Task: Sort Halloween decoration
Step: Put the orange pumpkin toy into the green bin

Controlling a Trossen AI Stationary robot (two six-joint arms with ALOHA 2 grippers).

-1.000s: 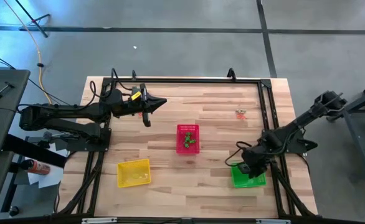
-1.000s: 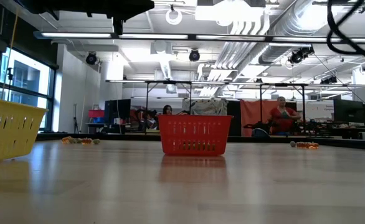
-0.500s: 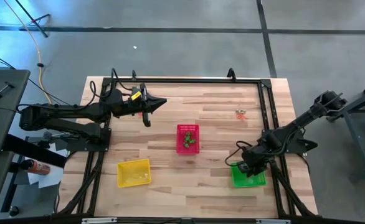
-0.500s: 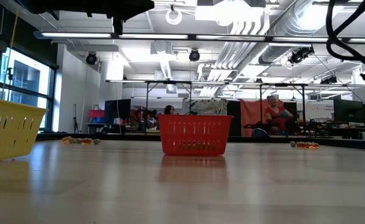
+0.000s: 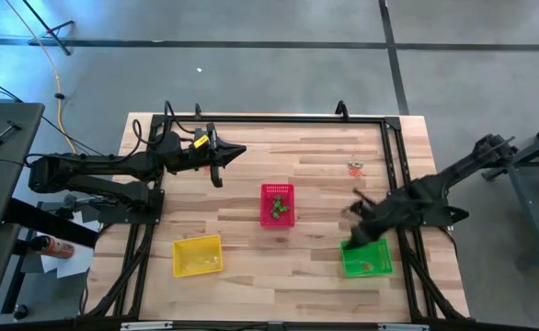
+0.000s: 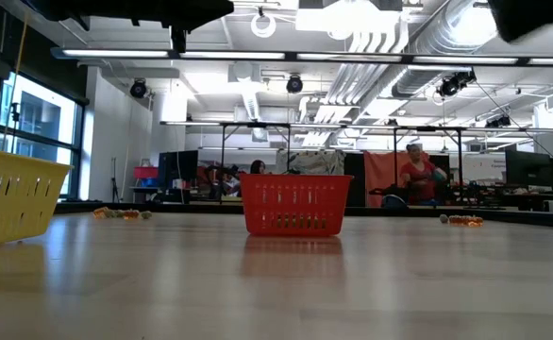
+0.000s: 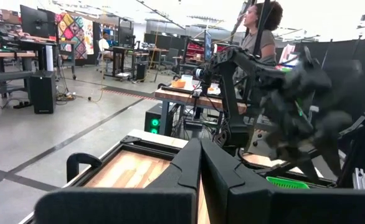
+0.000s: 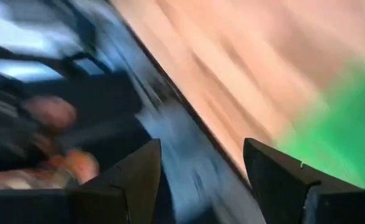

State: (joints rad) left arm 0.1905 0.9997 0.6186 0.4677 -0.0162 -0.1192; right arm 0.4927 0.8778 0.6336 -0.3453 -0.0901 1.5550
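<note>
Tiny orange trinkets point(image 5: 355, 167) lie on the table near its far right; the low view shows them point(image 6: 460, 220) and another small cluster point(image 6: 121, 214). Green trinkets lie in the red basket point(image 5: 278, 204). A small orange piece point(image 5: 369, 268) lies in the green basket point(image 5: 366, 259). My right gripper point(image 5: 357, 208) hovers just beyond the green basket's far edge, blurred; its wrist view shows its fingers point(image 8: 201, 180) open with nothing between them. My left gripper point(image 5: 222, 158) hangs shut over the table's far left.
The yellow basket point(image 5: 198, 255) stands near the front left and the red basket point(image 6: 293, 204) mid-table. A black frame rail point(image 5: 394, 165) runs along the table's edges. People stand at benches in the room behind point(image 6: 418, 175).
My right gripper has risen out of the green basket and swung toward the table's far edge, its wrist turning as it went; it is blurred with motion. A small orange piece now shows in the green basket where the gripper was.
</note>
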